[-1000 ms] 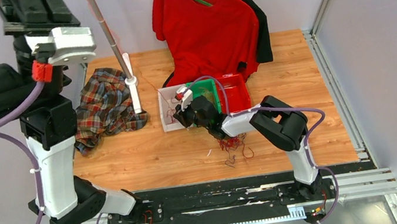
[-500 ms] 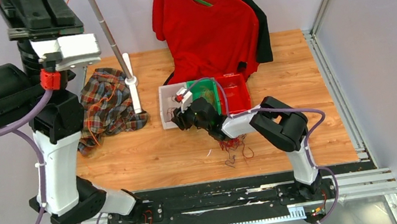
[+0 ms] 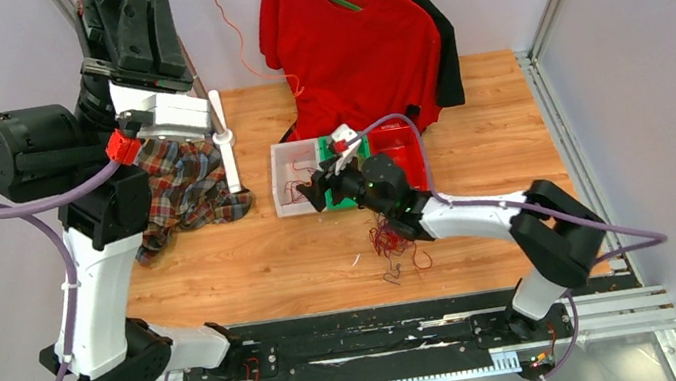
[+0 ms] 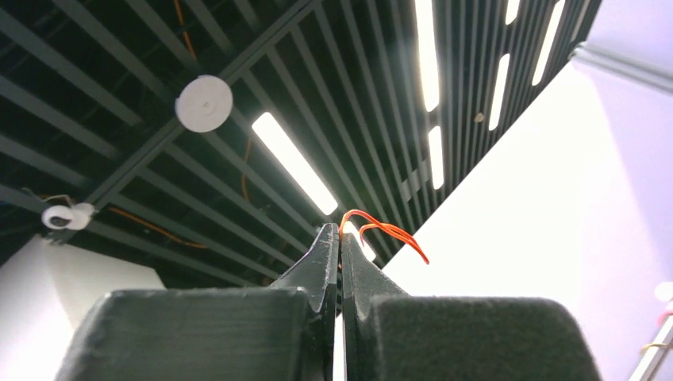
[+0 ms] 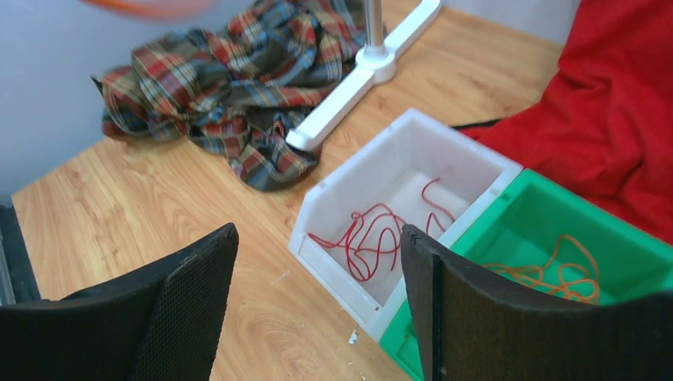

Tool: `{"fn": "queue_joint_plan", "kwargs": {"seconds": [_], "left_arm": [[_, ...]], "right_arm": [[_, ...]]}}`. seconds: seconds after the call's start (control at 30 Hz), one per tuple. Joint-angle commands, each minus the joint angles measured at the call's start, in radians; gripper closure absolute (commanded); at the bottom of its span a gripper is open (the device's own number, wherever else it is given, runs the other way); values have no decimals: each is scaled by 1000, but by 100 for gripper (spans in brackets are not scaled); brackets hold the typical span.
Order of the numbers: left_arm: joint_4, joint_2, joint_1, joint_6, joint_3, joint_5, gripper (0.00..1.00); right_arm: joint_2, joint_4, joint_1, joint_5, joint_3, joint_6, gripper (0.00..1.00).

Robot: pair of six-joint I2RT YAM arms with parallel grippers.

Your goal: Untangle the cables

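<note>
My left gripper (image 4: 340,238) points up at the ceiling, shut on a thin orange cable (image 4: 381,230) that loops out past its tips. In the top view that orange cable (image 3: 240,33) hangs from the top edge down toward the red T-shirt, beside the raised left arm (image 3: 134,39). My right gripper (image 5: 317,234) is open and empty, hovering over the white bin (image 5: 337,194), which holds a red cable (image 5: 373,238). The green bin (image 5: 635,246) holds an orange cable (image 5: 555,270). A tangle of red cables (image 3: 390,243) lies on the wood under the right arm.
A red bin (image 3: 405,155) stands right of the green one. A plaid shirt (image 3: 181,184) lies at the left beside the white rack foot (image 3: 223,137). A red T-shirt (image 3: 347,37) on a green hanger hangs at the back. Metal rails (image 3: 571,156) line the right edge.
My right gripper has gone from nearly shut to wide open and risen over the bins. The left arm has shifted slightly right, carrying the orange cable high.
</note>
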State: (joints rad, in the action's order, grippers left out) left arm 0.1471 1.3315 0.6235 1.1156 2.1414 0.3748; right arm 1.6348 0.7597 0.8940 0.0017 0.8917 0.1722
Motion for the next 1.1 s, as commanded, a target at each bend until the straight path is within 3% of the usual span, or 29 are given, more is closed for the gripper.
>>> {"fn": "queue_joint_plan", "kwargs": {"seconds": [0.0,0.27,0.6,1.07], "left_arm": [[7,-1,5,-101,-22,68,99],[-18,39,33,-150,-52,185,99],[-17,157,143,-52,-1,131,99],[-15,303,151,87,-17,24,99]], "right_arm": [[-108,-48,-2,53,-23,-17,25],[-223,-43,-60,143,-128,-1,24],[-313,-7,-99,208,-238,-14,24],[-367,-149,-226,292,-254,4,29]]}}
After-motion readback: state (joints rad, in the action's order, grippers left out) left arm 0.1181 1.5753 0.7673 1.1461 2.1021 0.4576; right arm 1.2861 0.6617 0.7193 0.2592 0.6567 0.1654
